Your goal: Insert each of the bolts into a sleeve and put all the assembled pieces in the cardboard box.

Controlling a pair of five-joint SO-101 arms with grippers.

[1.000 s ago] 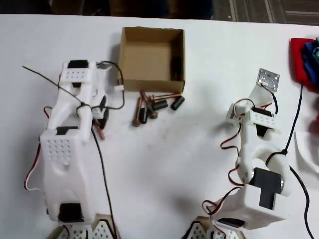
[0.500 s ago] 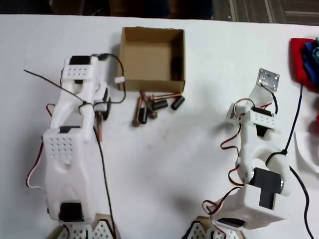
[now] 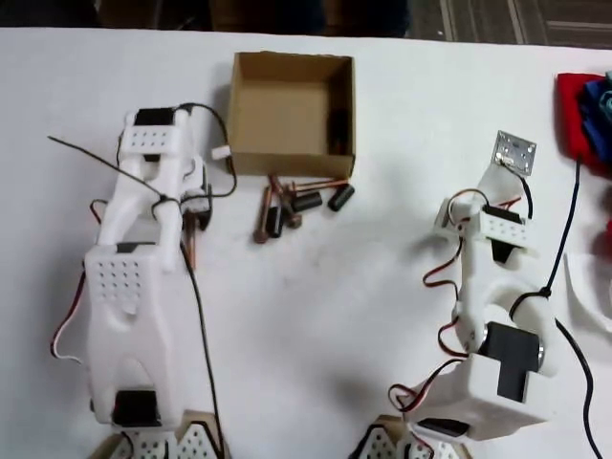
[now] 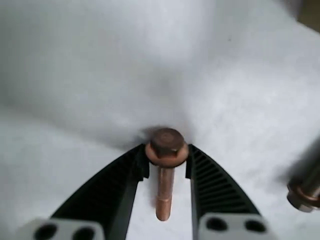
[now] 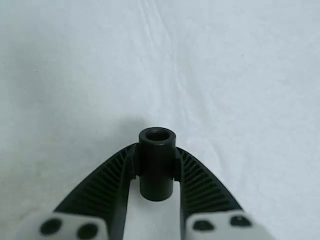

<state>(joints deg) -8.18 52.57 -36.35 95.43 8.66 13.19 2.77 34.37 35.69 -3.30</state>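
A copper bolt (image 4: 166, 150) is clamped between the left gripper's (image 4: 166, 162) black ribbed fingers (image 4: 125, 182). They pinch it just under its hexagonal head. The head points away from the wrist, and the bare shank runs back between the fingers toward the gripper's palm. In the high view this bolt (image 3: 189, 241) shows as a thin copper rod beside the left arm (image 3: 143, 239), above the white table (image 3: 335, 316).

A black sleeve (image 5: 156, 175) is gripped in the right gripper (image 5: 156, 155). The two fingers close on its sides, and its open bore faces away from the wrist. The right arm (image 3: 492, 287) is well apart from the left arm.

The cardboard box (image 3: 287, 161) lies ahead of the left gripper and off to its right, with its open top up. A dark piece lies inside it against the right wall, too small to tell what it is.

Just in front of the box, to the right of the left gripper, is a loose pile of bolts and sleeves (image 3: 296, 203). Some of them touch each other. The head of one of these bolts (image 4: 305, 192) shows near the left gripper.

Far to the right of the right gripper, a red cloth (image 3: 583, 105) lies at the table's edge.
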